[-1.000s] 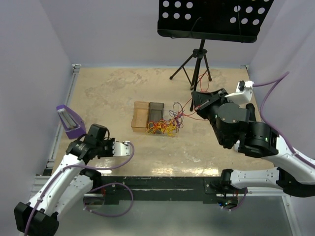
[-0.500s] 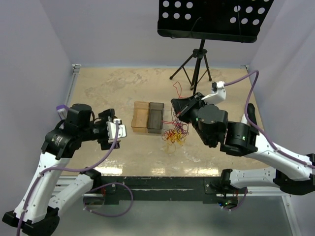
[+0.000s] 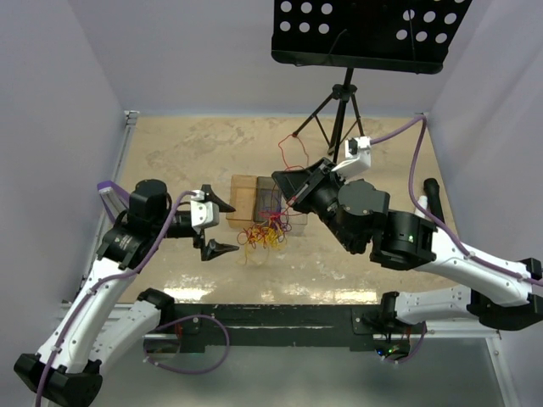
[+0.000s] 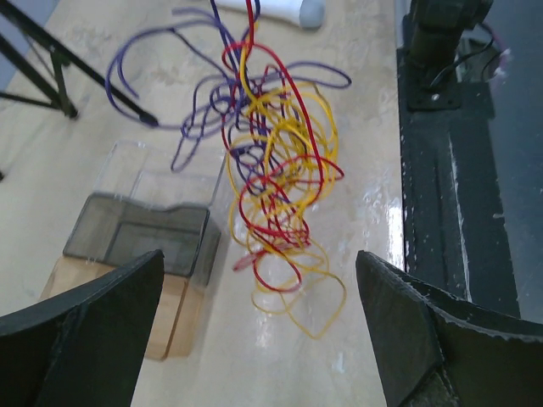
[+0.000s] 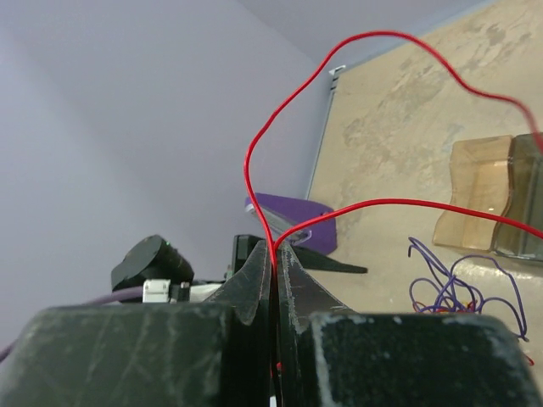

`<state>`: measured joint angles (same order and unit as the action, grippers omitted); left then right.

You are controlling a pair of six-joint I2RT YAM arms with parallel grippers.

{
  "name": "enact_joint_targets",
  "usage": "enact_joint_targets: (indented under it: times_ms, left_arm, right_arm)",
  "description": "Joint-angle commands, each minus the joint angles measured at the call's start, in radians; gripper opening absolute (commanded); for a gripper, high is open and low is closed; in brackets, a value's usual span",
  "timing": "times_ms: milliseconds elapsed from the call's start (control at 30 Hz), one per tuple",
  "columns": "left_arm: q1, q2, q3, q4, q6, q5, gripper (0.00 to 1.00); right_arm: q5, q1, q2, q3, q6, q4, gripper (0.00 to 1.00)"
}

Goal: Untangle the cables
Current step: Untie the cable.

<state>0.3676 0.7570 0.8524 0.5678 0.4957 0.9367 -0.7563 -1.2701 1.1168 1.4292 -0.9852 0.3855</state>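
- While the left claw stands wide open and holds nothing, its two fingers frame the cables from the near left, clear of them.
- The cables form a tangled bunch of yellow, red and purple loops over the tabletop, just on the near side of two small containers.
- An amber box and a smoky grey box sit side by side.
- Above the grey box, the right claw is clenched on a red wire, which arcs upward beyond its tips.
- Farthest back, a black music stand rests on its tripod.
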Motion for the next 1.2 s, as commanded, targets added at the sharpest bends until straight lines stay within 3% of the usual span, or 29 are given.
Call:
enact_joint_targets:
  times_ms: [0,133,367,567,700,800,933,1100,1167]
  left_arm:
    - [-0.002,0.028,-0.001,-0.210,-0.109,0.220,1.00]
    - [-0.001,0.053,0.002,-0.246,-0.141,0.269,1.00]
    - [-0.001,0.080,-0.010,-0.279,-0.106,0.175,0.99]
    - [-0.002,0.085,-0.038,-0.423,-0.239,0.175,0.92]
    - [-0.002,0.091,-0.044,-0.431,-0.243,0.175,0.85]
    - [-0.001,0.085,-0.061,-0.434,-0.236,0.188,0.66]
    - [-0.001,0.076,-0.065,-0.398,-0.194,0.212,0.23]
    - [-0.002,0.061,-0.059,-0.287,-0.083,0.208,0.00]
    - [-0.001,0.054,-0.059,-0.272,-0.068,0.208,0.00]
  right_arm:
    - [0.025,-0.026,0.008,0.057,0.025,-0.083,0.00]
    - [0.049,-0.035,0.028,0.059,0.036,-0.126,0.00]
    - [0.055,-0.072,0.066,0.094,0.048,-0.151,0.00]
    - [0.058,-0.094,0.078,0.099,0.048,-0.180,0.00]
    - [0.066,-0.103,0.089,0.102,0.051,-0.203,0.00]
    - [0.078,-0.109,0.097,0.106,0.054,-0.226,0.00]
    - [0.080,-0.115,0.106,0.115,0.059,-0.235,0.00]
    - [0.061,-0.118,0.083,0.119,0.063,-0.238,0.00]
    - [0.058,-0.117,0.075,0.119,0.063,-0.237,0.00]
